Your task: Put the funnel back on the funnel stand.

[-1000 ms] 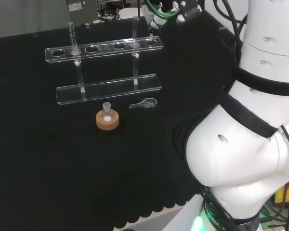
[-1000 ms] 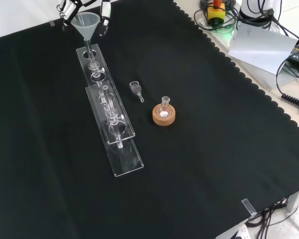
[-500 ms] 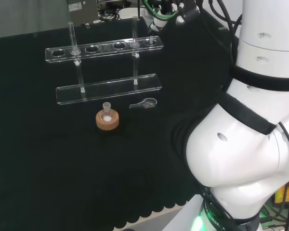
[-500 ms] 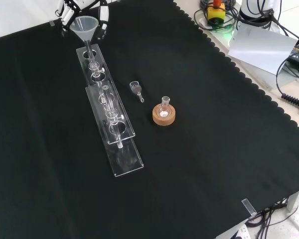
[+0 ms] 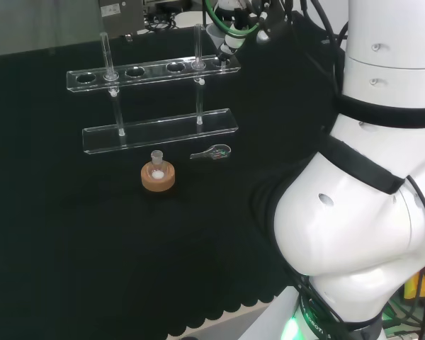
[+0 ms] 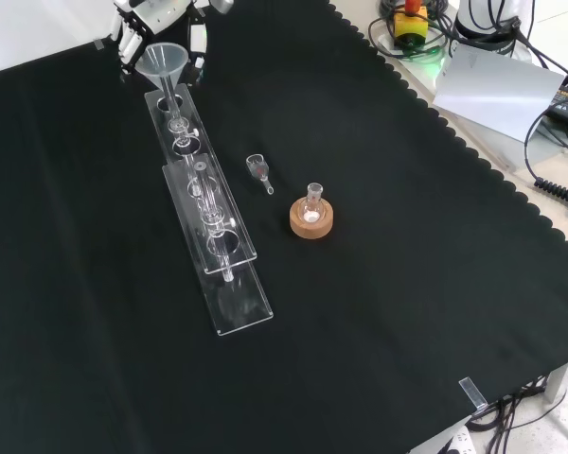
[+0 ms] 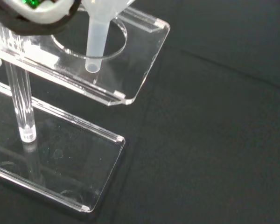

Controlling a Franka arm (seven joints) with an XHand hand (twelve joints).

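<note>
White-fingered hand (image 6: 161, 17) curled round funnel (image 6: 163, 62), stem over funnel stand (image 6: 201, 180) end hole

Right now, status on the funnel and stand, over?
Robot hand shut on funnel. Funnel stem at the end hole of the funnel stand, not seated yet. Nothing blocking the hole.

Matt black cloth (image 6: 407, 284) over the whole bench, scalloped along its edge. Clear, glossy acrylic for the funnel stand (image 6: 213, 236), smooth, with bright glints on its edges and rods. Translucent, milky plastic for the funnel (image 6: 163, 62), smooth. Rough, pale brown cork ring (image 6: 311, 220) under a small clear glass flask (image 6: 312, 201). Glossy white and black plastic on the hand (image 6: 156, 21).
</note>
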